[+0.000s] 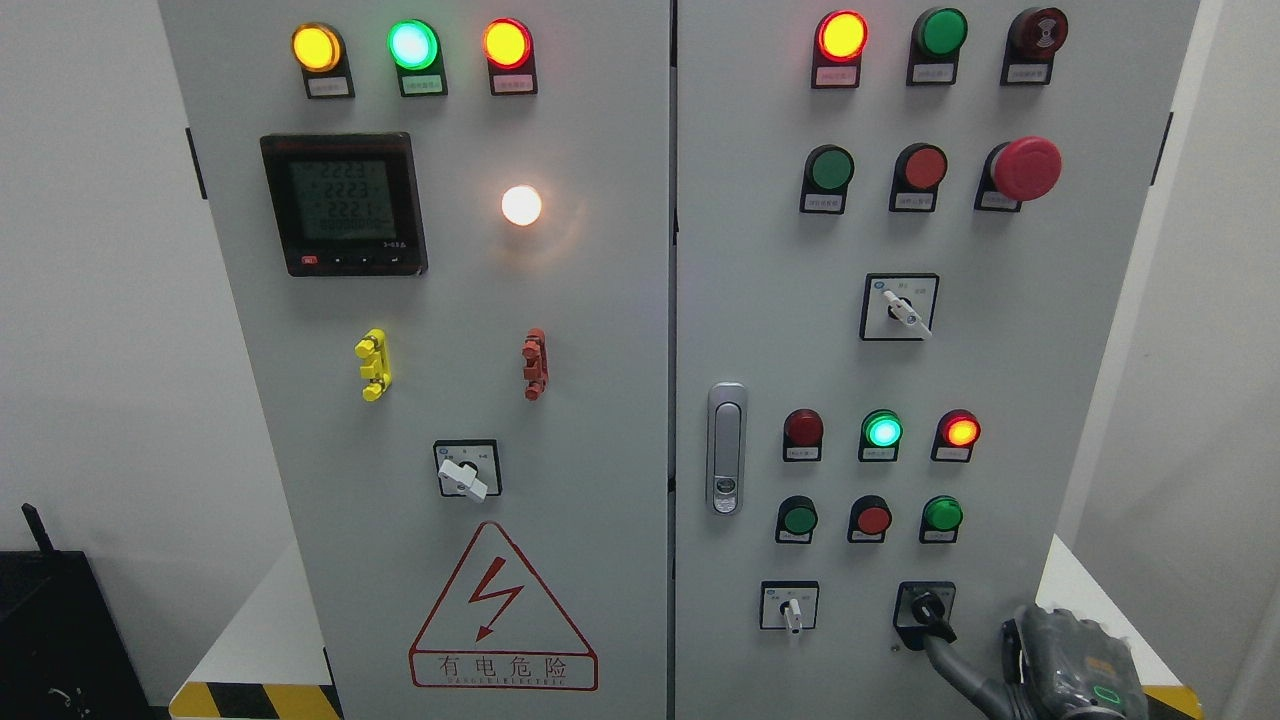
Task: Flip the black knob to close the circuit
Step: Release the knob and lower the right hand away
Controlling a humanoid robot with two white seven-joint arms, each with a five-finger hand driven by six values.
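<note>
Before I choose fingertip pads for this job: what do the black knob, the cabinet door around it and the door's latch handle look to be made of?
Black knob: likely moulded plastic, glossy, with a highlight on its cap. Cabinet door: looks like painted sheet metal, matte light grey, flat and even. Latch handle: probably metal, satin silver with soft reflections, though plated plastic can't be ruled out. The right hand sits just beside the knob.

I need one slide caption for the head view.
Right hand reaches the black knob at the lower right of the grey control cabinet.

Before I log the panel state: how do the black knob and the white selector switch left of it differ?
The black knob is dark and points down-right; the white selector switch is pale and points straight down. The right hand is beside the knob, apart from the selector. Both sit on square plates in the bottom row.
</note>
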